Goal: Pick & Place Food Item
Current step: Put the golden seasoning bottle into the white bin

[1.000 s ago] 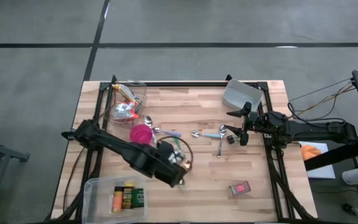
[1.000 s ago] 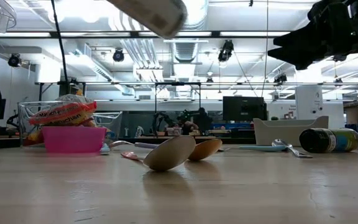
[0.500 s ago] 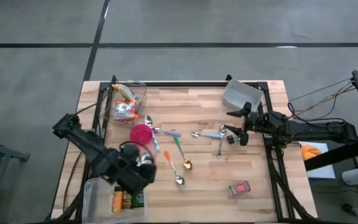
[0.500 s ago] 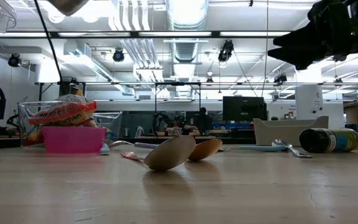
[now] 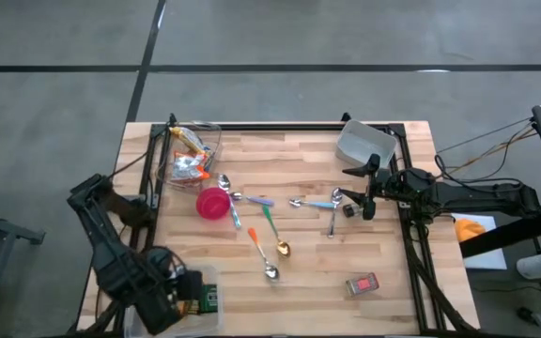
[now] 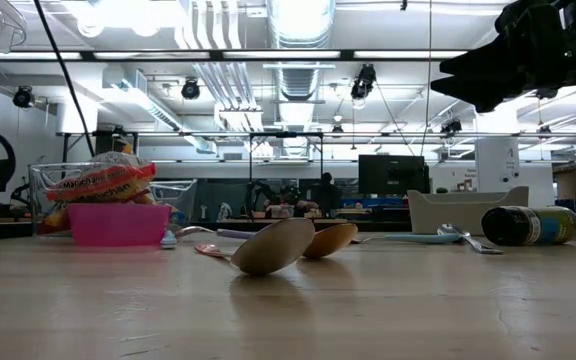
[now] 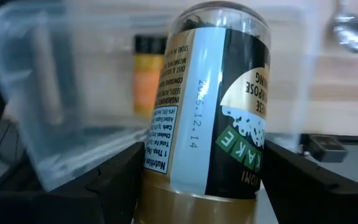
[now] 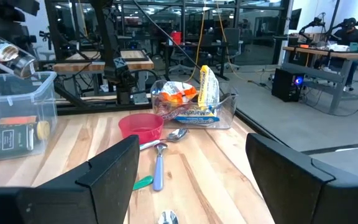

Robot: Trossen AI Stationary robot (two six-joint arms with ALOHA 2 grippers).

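Seasoning jar clamped in my left gripper above the bin; I'd lower squarely before releasing.

Pink bowl beside scattered spoons mid-table, snack-bag bin — grey tray at far edge

A clear glass seasoning jar with a dark label, white nutrition text and a gold-brown cap is clamped between the left tool's two dark fingers, cap end toward the wrist. It hangs above the clear plastic storage bin at the desk's near left corner. In that bin lie other seasoning jars, one orange and yellow with a black cap, another dark green, on their sides. A further dark jar with a green label lies on its side on the desk near the right tool.
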